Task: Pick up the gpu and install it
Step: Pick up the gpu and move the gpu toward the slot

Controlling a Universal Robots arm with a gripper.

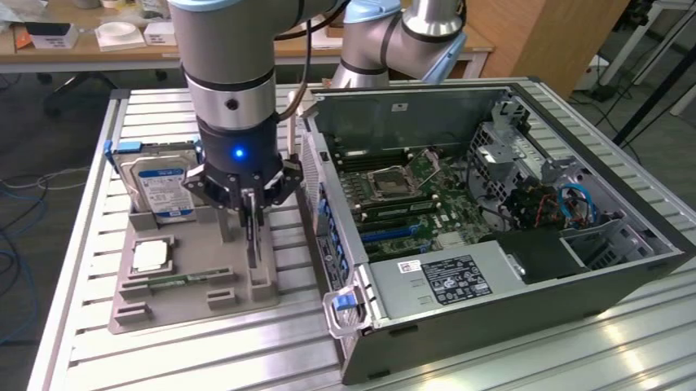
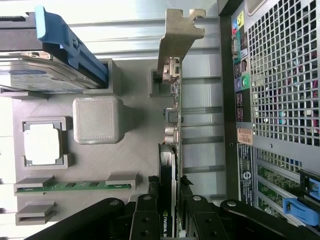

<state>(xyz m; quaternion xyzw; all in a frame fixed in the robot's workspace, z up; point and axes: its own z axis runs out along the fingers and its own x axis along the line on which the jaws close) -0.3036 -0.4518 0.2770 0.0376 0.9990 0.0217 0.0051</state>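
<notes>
Gpu (image 1: 253, 238) upright above tray (image 1: 185, 303); 1 hard drive (image 1: 158, 186) on tray, computer case (image 1: 490, 326) beside tray; gripper (image 1: 251, 208), partly closed, clamps gpu.

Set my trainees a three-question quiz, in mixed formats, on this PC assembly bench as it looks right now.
1. True or false: the hard drive lies inside the computer case.
2. Fill in: the gripper straddles the ___, which hangs on edge above the gray holder.
3. In the exterior view, on which side of the case does that holder sit?
Key: 1 false; 2 gpu; 3 the exterior view's left.
</notes>
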